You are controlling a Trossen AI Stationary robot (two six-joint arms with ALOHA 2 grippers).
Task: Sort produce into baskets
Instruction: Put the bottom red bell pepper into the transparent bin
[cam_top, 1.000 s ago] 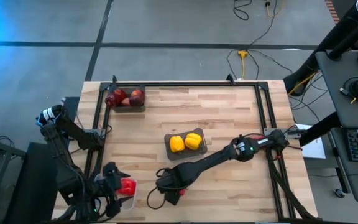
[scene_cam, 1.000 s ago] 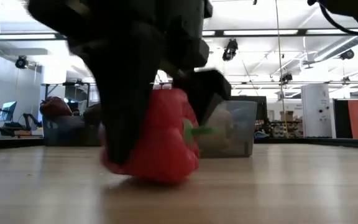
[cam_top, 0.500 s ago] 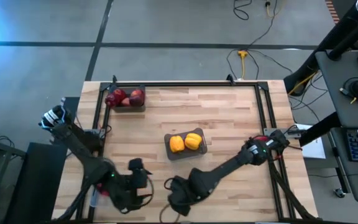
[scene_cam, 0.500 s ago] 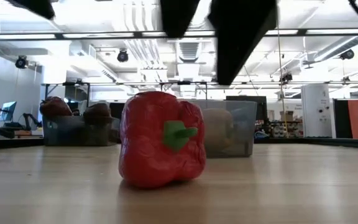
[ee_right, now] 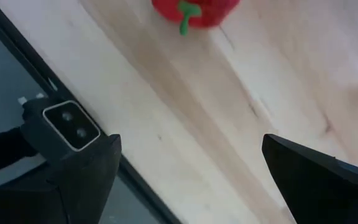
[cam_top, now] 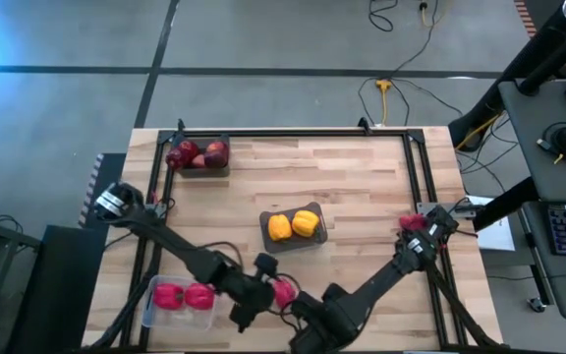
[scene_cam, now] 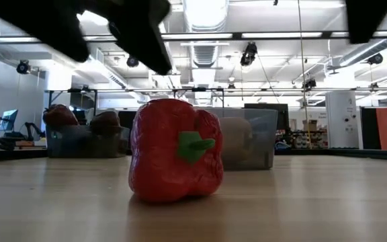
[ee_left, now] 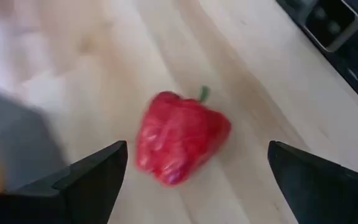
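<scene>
A red bell pepper [cam_top: 283, 290] lies on its side on the table near the front edge, its green stem [scene_cam: 192, 144] pointing toward the near edge. My left gripper [cam_top: 261, 287] hovers open just to its left and above it. In the left wrist view the pepper [ee_left: 180, 138] shows between the spread fingers, untouched. My right gripper [cam_top: 314, 320] hangs open above the near edge, and the pepper [ee_right: 194, 9] lies beyond its fingers. The clear basket [cam_top: 155, 313] at the near left holds two red peppers [cam_top: 185, 296].
A dark basket [cam_top: 314, 234] with two yellow peppers [cam_top: 293, 224] stands mid-table. Another dark basket [cam_top: 219, 170] with apples [cam_top: 197, 154] is at the far left corner. A black frame [cam_top: 416, 177] runs along the table's edges. A small camera [ee_right: 64, 127] sits at the near edge.
My right gripper has let go of the red pepper, opened wider, and risen away toward the near edge. The pepper stays lying on the table. My left gripper has swung from over the clear basket toward the table's right, rolling and sinking, and now hangs by the pepper.
</scene>
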